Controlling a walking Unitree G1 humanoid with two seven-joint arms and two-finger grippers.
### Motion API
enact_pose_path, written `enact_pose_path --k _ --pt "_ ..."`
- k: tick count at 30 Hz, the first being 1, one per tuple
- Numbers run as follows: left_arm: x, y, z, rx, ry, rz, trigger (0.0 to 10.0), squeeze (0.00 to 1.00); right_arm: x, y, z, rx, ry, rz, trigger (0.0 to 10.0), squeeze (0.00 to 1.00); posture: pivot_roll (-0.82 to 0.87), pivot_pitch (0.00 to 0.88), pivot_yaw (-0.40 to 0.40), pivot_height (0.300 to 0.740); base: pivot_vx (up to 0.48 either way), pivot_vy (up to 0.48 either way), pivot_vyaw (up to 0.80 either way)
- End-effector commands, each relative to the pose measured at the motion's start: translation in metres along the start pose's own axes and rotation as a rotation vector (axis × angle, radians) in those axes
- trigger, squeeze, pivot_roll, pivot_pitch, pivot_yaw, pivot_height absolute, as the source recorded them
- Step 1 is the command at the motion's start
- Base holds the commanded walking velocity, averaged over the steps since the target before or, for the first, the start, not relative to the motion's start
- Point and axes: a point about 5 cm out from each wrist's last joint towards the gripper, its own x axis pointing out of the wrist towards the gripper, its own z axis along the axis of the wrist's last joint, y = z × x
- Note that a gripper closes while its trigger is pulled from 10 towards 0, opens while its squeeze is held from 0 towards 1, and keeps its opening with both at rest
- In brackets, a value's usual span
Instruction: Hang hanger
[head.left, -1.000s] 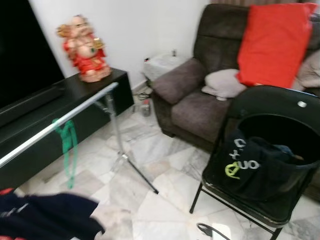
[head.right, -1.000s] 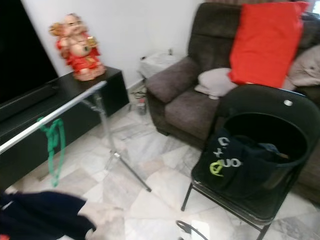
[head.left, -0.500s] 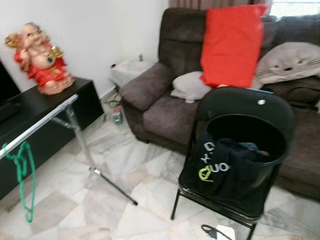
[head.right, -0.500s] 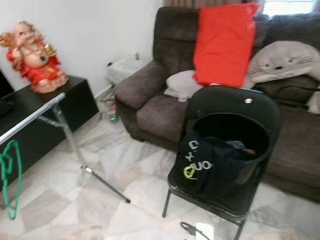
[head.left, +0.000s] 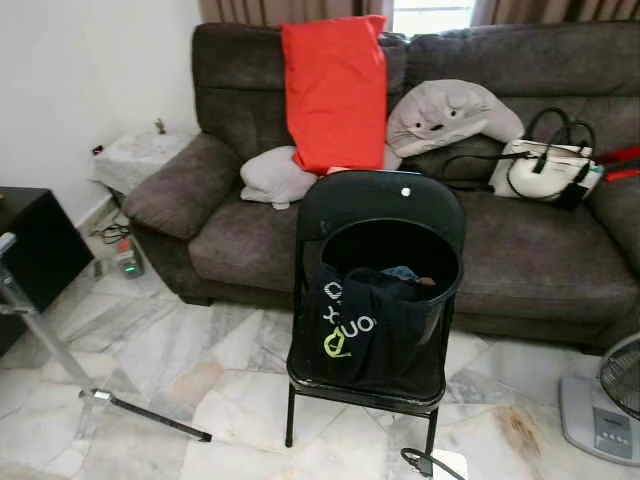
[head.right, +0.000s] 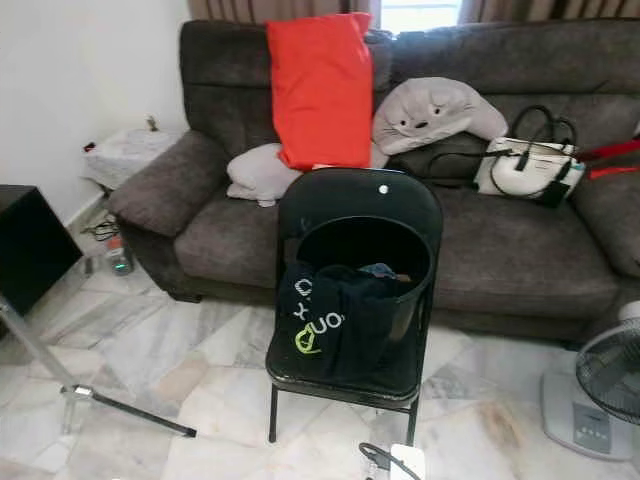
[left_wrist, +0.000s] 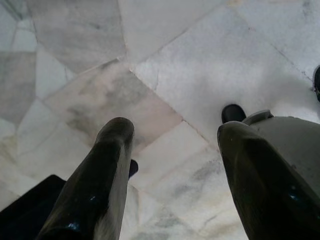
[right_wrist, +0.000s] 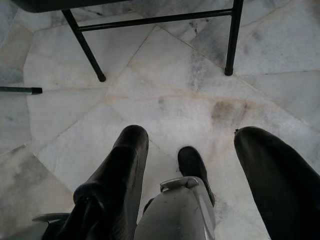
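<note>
Far left of the black folding chair: slanted silver pole and floor foot of the clothes rack on the marble floor, with a black cabinet behind it. Hanger itself: cannot tell where it is. Nothing pinched in either gripper.

Nearer the chair, still to its left: a small side table under a white cover and a bottle on the floor below it, against the arm of the brown sofa.

Behind the chair on the sofa: a pale grey cushion, a red cushion upright against the backrest.

On the chair seat: a black bin, a dark garment with pale lettering draped over its front rim.

Right of the chair: a grey seal-faced pillow, a white handbag on the sofa, a floor fan at the edge.

Down low, left gripper pointing at bare marble, fingers spread wide, empty. Right gripper likewise spread and empty, over the floor just short of the chair legs, with the tip of the rack's foot off to one side, well apart from the fingers.
</note>
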Motion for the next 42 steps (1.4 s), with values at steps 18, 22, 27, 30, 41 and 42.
enact_pose_path --k 18,22,27,30,41,42 --pt "-0.0004 0.0033 -0.0006 0.003 0.005 -0.001 10.0 0.0 0.0 0.0039 0.0003 0.002 -0.009 0.008 10.0 0.0 -0.05 0.001 0.113 0.74 0.0 0.0 -0.22" --pt "-0.0005 0.0034 -0.0012 0.009 0.009 -0.002 10.0 0.0 0.0001 0.0038 0.0 -0.005 -0.003 0.01 10.0 0.0 -0.05 0.002 0.113 0.74 0.0 0.0 -0.8" --pt "-0.0005 0.0028 -0.0017 0.008 0.009 -0.001 10.0 0.0 0.0001 0.0038 0.0 -0.008 -0.001 0.012 10.0 0.0 -0.05 0.001 0.113 0.74 0.0 0.0 -0.8" --pt "-0.0004 0.0011 -0.0026 0.008 0.012 -0.002 10.0 0.0 0.0001 0.0039 0.0001 -0.011 -0.001 0.014 10.0 0.0 -0.05 0.002 0.113 0.74 0.0 0.0 -0.8" --pt "-0.0003 0.0003 -0.0023 0.007 0.015 -0.007 10.0 0.0 0.0 0.0041 0.0014 0.001 -0.019 0.012 10.0 0.0 -0.05 0.003 0.113 0.74 0.0 0.0 -0.35" --pt "-0.0002 0.0004 -0.0019 0.008 0.013 -0.01 10.0 0.0 0.0 0.0042 0.0014 0.001 -0.02 0.011 10.0 0.0 -0.05 0.003 0.113 0.74 0.0 0.0 0.0"
